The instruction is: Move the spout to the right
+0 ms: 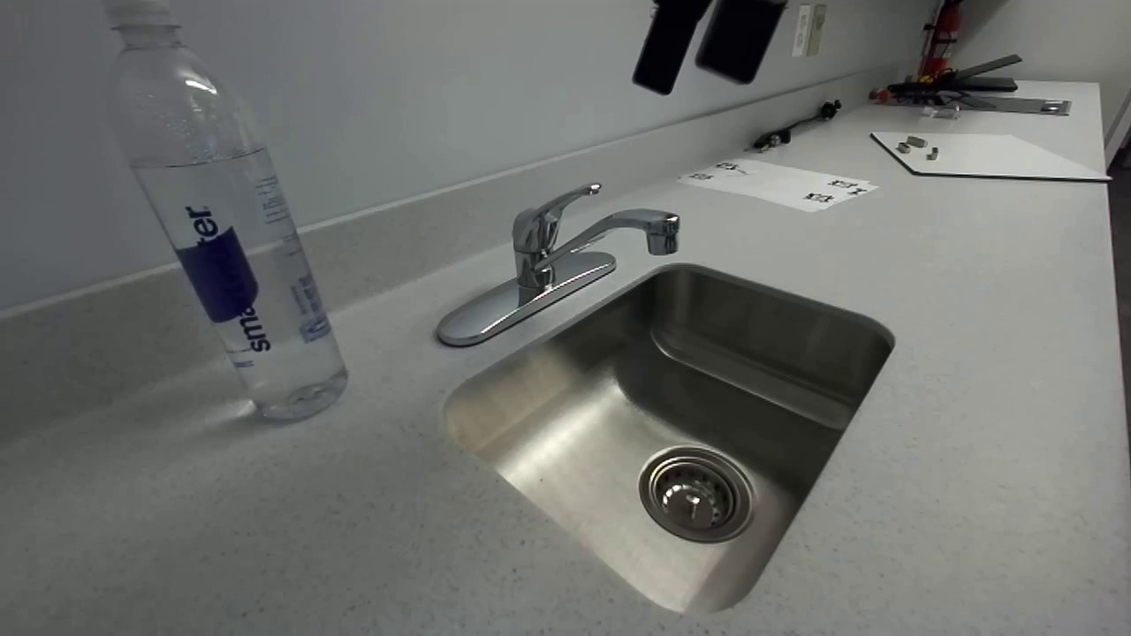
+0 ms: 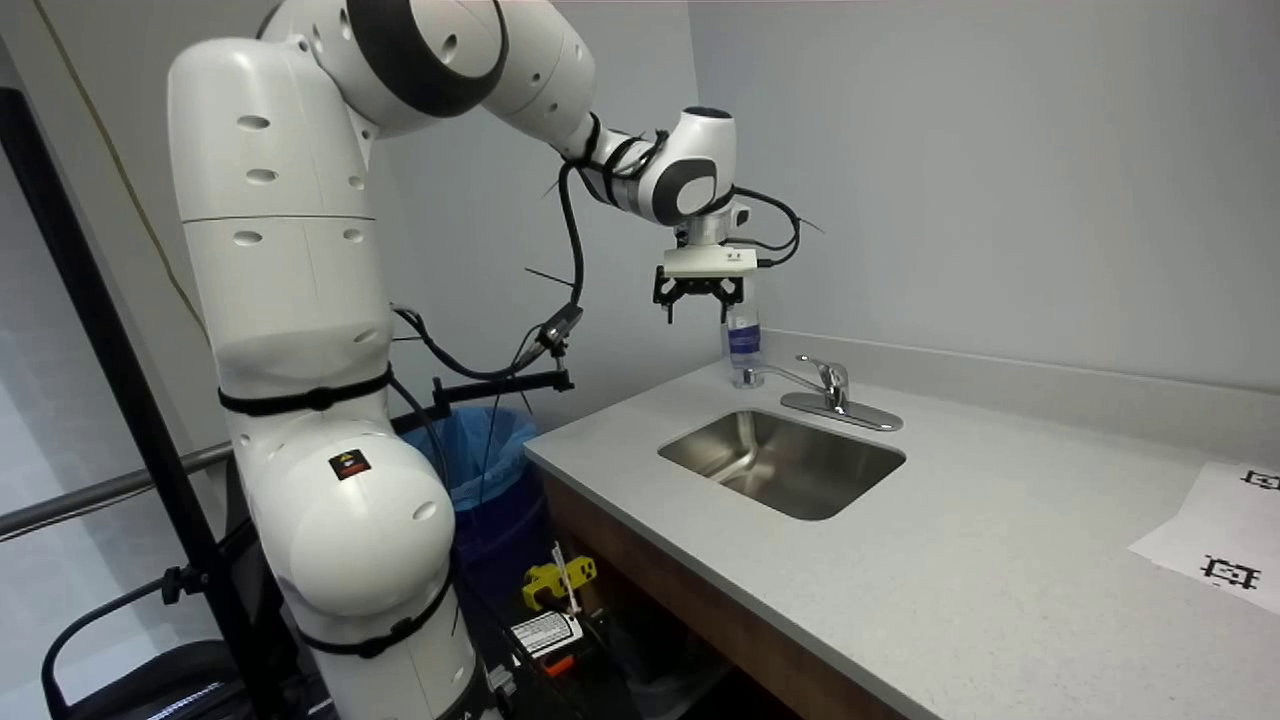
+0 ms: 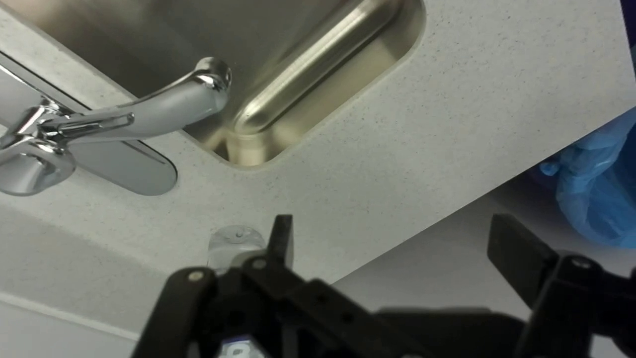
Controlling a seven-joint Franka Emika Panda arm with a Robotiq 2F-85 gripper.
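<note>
- Grey walls [image 2: 950, 200] rise behind your table [image 2: 1000, 540], which has a steel sink [image 1: 565, 468] set into it.
- Beside that sink you find the spout [image 3: 164, 109]: its root sits above the chrome plate [image 1: 495, 309], and in your wrist view its downturned tip shows against the sink.
- Above the spout's root, the lever [image 1: 565, 203] sticks up at a tilt.
- Your gripper [image 2: 697, 312] hangs high near the table's end, well apart from the spout, its fingers spread wide.
- You have a purple-labelled bottle [image 1: 230, 265] upright on the table, near the plate.
- Printed sheets [image 1: 769, 184] lie flat on the table, past the plate, well apart from the bottle.
- Beside the table you see a bin [image 2: 500, 535] lined with a blue bag [image 2: 490, 450].
</note>
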